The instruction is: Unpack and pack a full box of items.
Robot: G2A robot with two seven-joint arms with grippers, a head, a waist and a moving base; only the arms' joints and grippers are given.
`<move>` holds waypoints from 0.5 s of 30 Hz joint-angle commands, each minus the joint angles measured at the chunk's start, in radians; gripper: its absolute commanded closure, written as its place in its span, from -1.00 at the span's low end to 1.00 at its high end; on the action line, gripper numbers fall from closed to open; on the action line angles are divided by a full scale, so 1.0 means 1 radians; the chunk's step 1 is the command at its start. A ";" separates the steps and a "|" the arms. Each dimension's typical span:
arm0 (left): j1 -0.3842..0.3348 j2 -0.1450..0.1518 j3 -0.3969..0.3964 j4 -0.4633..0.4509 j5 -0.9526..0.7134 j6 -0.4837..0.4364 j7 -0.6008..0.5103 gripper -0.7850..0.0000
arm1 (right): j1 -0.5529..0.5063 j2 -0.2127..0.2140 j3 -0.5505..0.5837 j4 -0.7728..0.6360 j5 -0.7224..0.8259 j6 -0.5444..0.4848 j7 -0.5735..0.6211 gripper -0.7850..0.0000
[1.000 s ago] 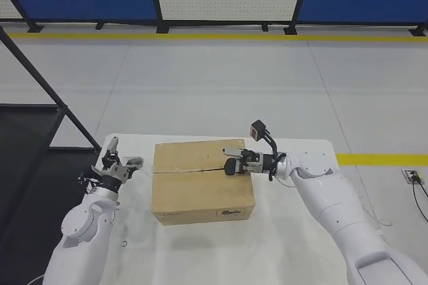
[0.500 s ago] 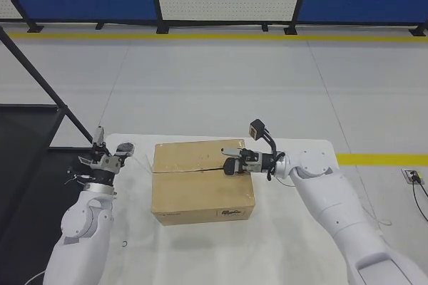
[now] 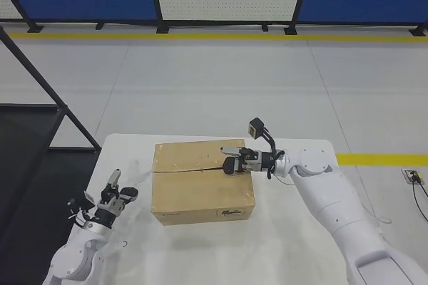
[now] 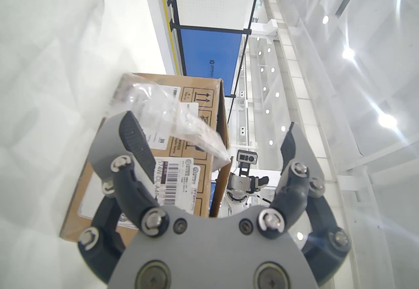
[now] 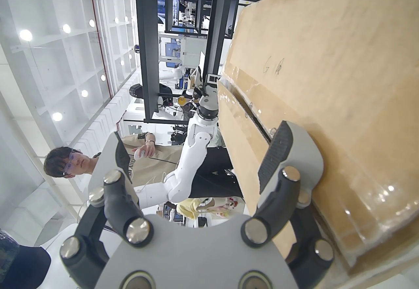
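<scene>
**Right pincer (image 3: 228, 159) on the box (image 3: 200, 187), left pincer (image 3: 120, 188) beside it**

We see the right pincer spread wide at the box's top. One finger (image 5: 278, 152) lies against the cardboard just beside the seam where the two flaps meet, and nothing is held. The left pincer is open too and empty, low over the white tabletop (image 3: 200, 249), near the box's left side and apart from it. The box stands shut in the middle of the tabletop. On the labelled side facing the left pincer, a crumpled clear plastic strip (image 4: 196, 133) juts outward.
</scene>
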 commanded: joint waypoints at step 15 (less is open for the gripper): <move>0.093 -0.005 0.007 -0.069 -0.083 -0.006 -0.016 -1.00 | 0.010 -0.005 0.006 0.033 0.001 -0.021 0.007 -1.00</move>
